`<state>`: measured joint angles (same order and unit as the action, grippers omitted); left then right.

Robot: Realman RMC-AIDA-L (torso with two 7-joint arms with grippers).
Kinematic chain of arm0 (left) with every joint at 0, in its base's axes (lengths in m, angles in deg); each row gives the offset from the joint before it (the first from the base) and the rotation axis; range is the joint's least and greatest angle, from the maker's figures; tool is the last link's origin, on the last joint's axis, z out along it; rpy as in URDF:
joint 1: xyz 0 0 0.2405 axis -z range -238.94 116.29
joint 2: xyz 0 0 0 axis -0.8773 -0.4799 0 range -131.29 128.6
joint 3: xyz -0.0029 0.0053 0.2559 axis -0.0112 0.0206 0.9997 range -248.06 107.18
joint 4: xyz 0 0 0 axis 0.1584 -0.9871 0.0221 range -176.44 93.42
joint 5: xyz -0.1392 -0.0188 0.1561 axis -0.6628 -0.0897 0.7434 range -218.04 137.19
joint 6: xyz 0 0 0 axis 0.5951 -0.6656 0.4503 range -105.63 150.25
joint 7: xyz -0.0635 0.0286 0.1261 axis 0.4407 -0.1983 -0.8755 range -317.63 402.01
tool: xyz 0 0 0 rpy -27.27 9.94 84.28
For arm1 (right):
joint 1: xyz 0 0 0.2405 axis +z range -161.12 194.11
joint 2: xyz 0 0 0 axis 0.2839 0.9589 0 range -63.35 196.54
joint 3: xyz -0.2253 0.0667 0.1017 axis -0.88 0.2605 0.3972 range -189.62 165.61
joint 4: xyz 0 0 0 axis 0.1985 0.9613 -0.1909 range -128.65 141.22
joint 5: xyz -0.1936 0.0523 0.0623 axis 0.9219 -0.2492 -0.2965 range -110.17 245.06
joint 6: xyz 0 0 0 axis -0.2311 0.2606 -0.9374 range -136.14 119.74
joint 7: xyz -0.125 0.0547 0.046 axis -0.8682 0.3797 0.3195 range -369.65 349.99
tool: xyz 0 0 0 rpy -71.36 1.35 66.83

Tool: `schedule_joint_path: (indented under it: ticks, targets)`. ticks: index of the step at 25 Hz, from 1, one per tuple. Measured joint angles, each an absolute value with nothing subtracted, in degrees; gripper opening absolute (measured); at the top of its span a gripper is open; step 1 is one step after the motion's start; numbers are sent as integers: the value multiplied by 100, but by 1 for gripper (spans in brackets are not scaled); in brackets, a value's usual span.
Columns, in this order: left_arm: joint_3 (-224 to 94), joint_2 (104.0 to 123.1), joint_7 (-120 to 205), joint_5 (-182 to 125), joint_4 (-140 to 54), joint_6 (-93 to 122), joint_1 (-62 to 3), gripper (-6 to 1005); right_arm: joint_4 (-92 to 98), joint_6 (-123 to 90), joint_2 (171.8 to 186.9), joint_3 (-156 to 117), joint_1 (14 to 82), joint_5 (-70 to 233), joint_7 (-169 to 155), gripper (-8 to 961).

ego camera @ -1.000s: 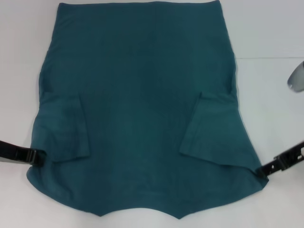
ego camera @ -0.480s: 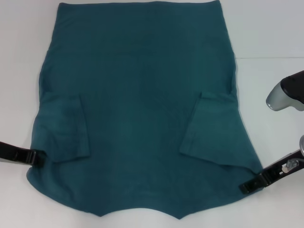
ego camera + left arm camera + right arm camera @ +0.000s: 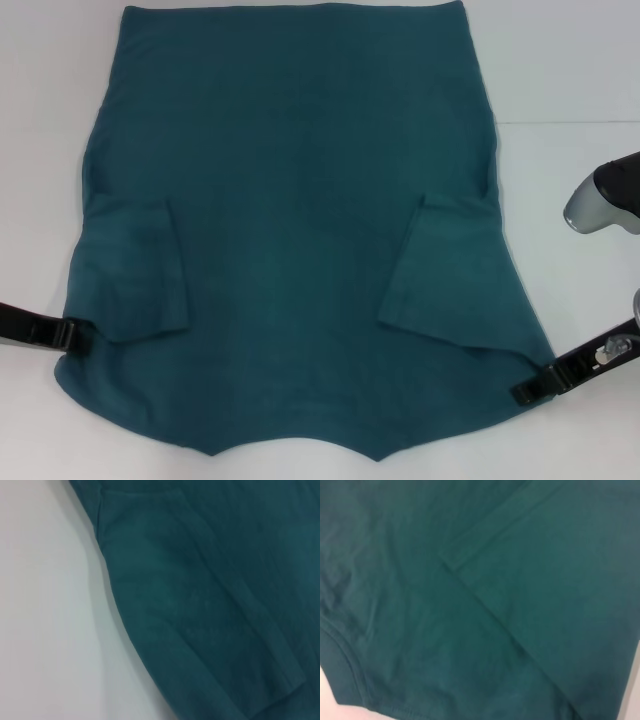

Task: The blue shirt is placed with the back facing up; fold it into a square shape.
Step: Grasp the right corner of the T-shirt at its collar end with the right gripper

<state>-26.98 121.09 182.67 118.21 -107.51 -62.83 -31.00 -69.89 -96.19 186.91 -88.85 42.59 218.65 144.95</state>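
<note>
Work surface: white table [image 3: 580, 60], plain and matte, filling the head view on every side. One thin straight seam [image 3: 570, 122] runs across its right part toward the edge of the frame. Light: even, soft, faint shadows only. Both wrist views show the same white surface [image 3: 45, 630]. Walls, floor and windows: out of view.

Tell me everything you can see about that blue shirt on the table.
The blue shirt is dark teal, soft-looking fabric, lying flat on the white table, plain side up. Both short sleeves are folded inward over the body, and the curved neckline lies at the near edge. The left gripper meets its near left corner; the right gripper sits at the near right corner.
</note>
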Motion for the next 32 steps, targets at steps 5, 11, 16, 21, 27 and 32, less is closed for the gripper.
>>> schedule_joint_path:
  ticks: [5, 11, 16, 21, 27, 32]
  targets:
    - [-2687, 12109, 18259, 11821, -10747, -6271, -3090, 11, -6998, -9576, 18682, -8895, 4234, 22005, 14627, 785]
    - [-2685, 12109, 18255, 11821, -10685, -6227, -3059, 12, -6998, -9535, 18688, -8916, 4233, 22089, 14644, 667]
    - [-2685, 12109, 18245, 11821, -10682, -6205, -3057, 12, -6919, -9482, 18690, -8935, 4268, 22069, 14639, 680]
    - [-2685, 12099, 18245, 11821, -10681, -6205, -3049, 11, -6863, -9408, 18692, -9051, 4299, 22064, 14656, 705]
    - [-2685, 12100, 18245, 11821, -10681, -6206, -3046, 11, -6839, -9383, 18692, -9060, 4311, 22023, 14660, 727]
    - [-2685, 12100, 18234, 11821, -10681, -6206, -3048, 11, -6724, -9308, 18692, -9086, 4343, 21810, 14608, 725]
